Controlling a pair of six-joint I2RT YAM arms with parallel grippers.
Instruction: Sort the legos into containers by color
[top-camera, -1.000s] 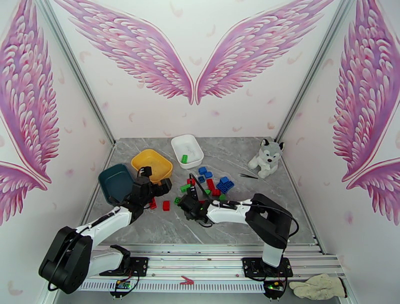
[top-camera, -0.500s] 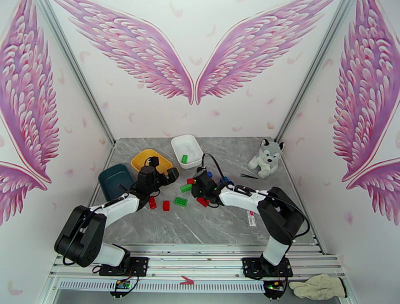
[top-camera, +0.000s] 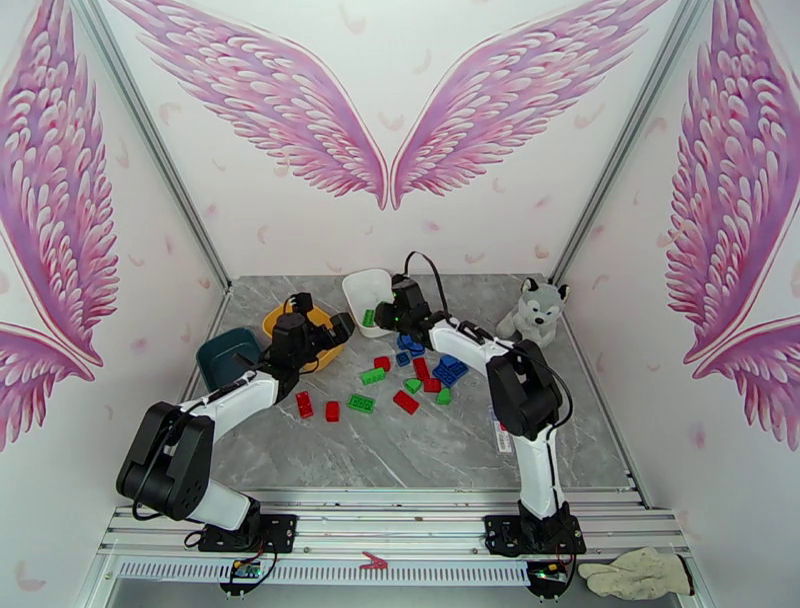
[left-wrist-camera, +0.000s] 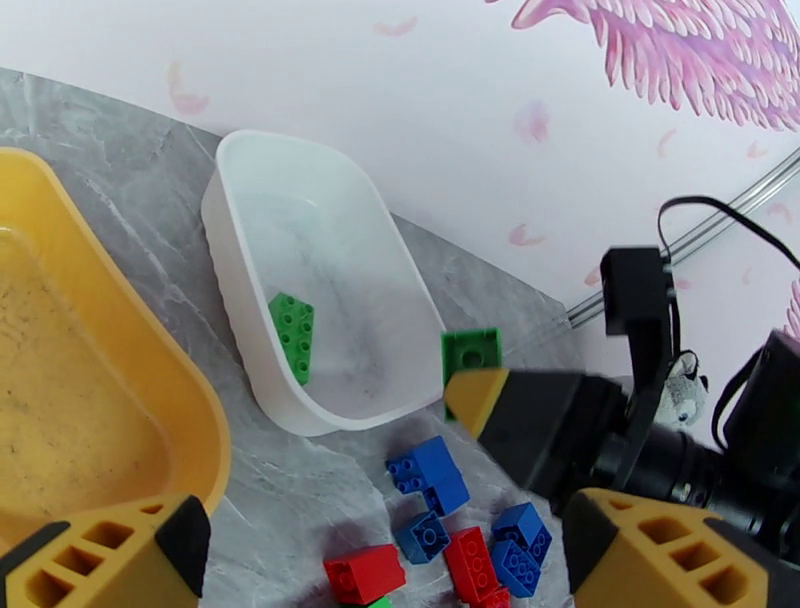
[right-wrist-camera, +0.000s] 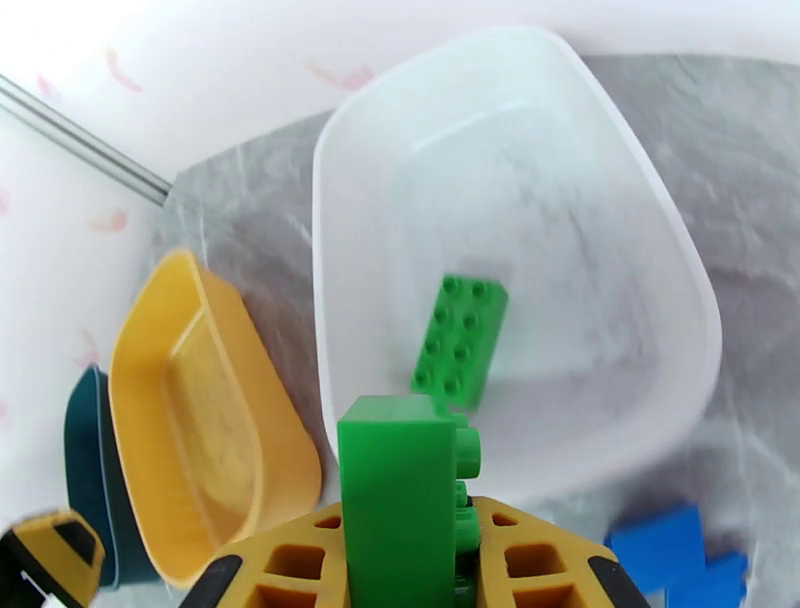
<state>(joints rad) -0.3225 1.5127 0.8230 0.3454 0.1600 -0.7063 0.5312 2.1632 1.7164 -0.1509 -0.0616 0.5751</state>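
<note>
R pincer (right-wrist-camera: 410, 565): clenched on green lego (right-wrist-camera: 398, 480), held upright.
Drop spot: white dish (right-wrist-camera: 600, 170) just ahead + below; another green lego (right-wrist-camera: 460, 340) lies inside.
L pincer (top-camera: 322, 320): released, empty, by yellow dish (left-wrist-camera: 60, 400).
Nearer arm: R.

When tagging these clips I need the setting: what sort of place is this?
Probably a small robot-recording booth, not a home: white walls printed with pink wings, a marble-look table with two arms bolted to a rail at its near edge, and legos laid out for sorting.
</note>
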